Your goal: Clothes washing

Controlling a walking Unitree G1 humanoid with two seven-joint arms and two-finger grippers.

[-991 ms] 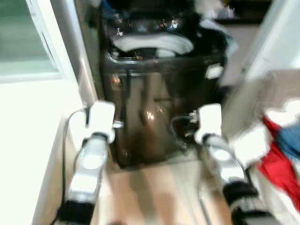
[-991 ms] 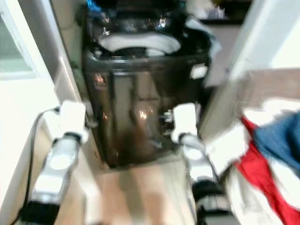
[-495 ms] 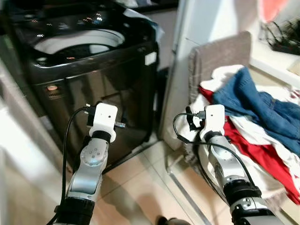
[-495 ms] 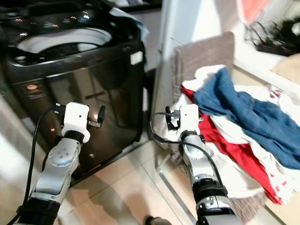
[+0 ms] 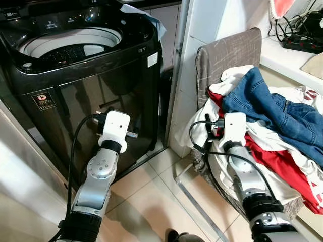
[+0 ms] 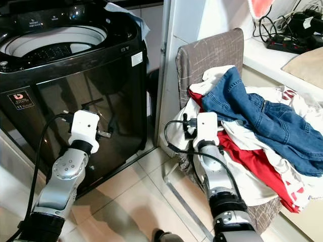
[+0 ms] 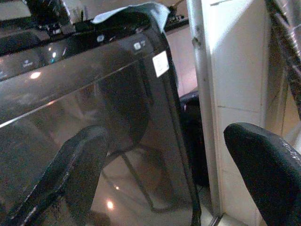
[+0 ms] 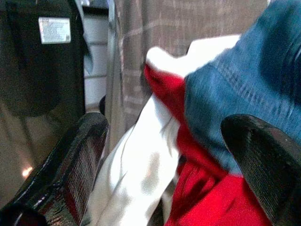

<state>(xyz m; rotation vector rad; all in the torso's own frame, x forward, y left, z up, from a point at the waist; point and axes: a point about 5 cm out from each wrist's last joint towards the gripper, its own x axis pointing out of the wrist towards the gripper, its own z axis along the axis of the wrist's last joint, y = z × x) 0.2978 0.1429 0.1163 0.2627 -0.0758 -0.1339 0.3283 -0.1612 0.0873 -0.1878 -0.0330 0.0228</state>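
With your right pincer [image 8: 160, 155] spread wide and empty just before the clothes heap [image 5: 272, 131] on the chair [image 5: 227, 50] beside the open washing machine [image 5: 75, 55], and your left pincer [image 7: 160, 179] likewise open, pinch a thick fold of the soft, floppy, probably heavy jeans [image 5: 272, 108].

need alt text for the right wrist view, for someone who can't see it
The right gripper, its two black fingers spread open, points at a heap of clothes: blue denim jeans over a red garment and a white cloth. Behind the heap stands a grey-brown fabric chair back, with the glossy black washing machine off to one side.
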